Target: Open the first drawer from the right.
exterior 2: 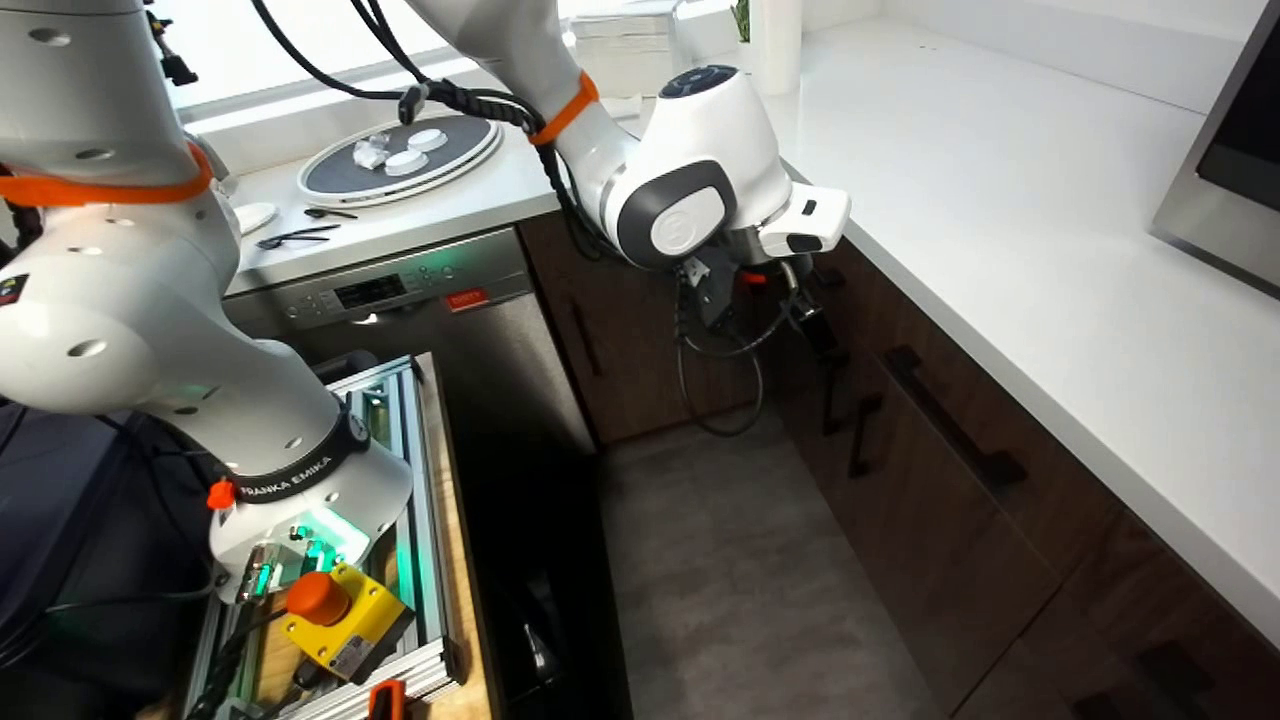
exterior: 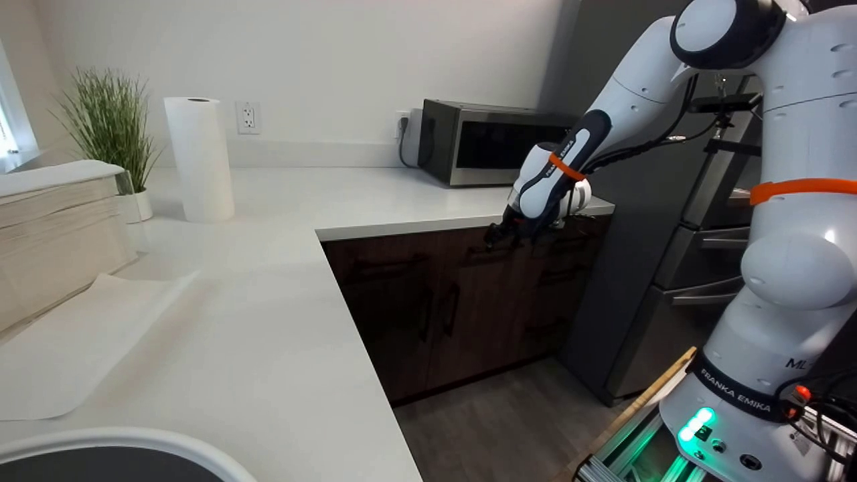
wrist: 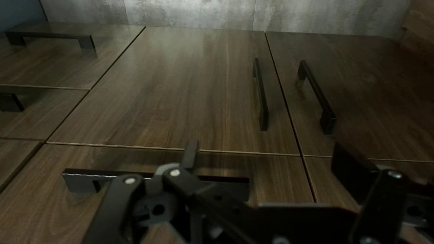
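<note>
A black two-fingered gripper (wrist: 268,159) has its fingers parted, clamped on nothing. In the wrist view one finger crosses in front of the black bar handle (wrist: 227,187) of the dark-brown wooden middle drawer (wrist: 281,183); contact cannot be told. The dark-brown wooden first drawer from the right (exterior: 572,246) sits shut, topmost beside the tall grey refrigerator (exterior: 629,268). The step seems to be approach; next likely comes a shift down toward the upright cabinet door handle, then gripping and pulling.

On your white countertop (exterior: 288,301) you have a potted plant (exterior: 114,127), paper roll (exterior: 199,161), pale stack (exterior: 60,234), loose sheet (exterior: 80,355), round tray (exterior 2: 340,175), small dark items (exterior 2: 278,241) and microwave (exterior: 492,144)
</note>
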`<action>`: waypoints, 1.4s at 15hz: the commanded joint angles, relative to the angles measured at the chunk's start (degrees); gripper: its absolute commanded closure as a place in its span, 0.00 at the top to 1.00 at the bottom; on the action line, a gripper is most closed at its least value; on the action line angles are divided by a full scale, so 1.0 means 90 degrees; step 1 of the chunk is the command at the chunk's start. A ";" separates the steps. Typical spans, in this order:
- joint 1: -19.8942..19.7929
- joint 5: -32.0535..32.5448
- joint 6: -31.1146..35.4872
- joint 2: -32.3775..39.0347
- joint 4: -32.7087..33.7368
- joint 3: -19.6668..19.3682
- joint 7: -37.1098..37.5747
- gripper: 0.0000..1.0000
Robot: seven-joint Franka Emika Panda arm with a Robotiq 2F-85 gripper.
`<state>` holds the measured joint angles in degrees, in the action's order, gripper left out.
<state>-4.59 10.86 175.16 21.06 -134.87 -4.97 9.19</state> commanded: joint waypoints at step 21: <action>-0.0291 -0.0883 0.1848 0.3910 0.2998 0.0685 -0.0830 1.00</action>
<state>-7.08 3.36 189.85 51.50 -113.11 1.23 3.84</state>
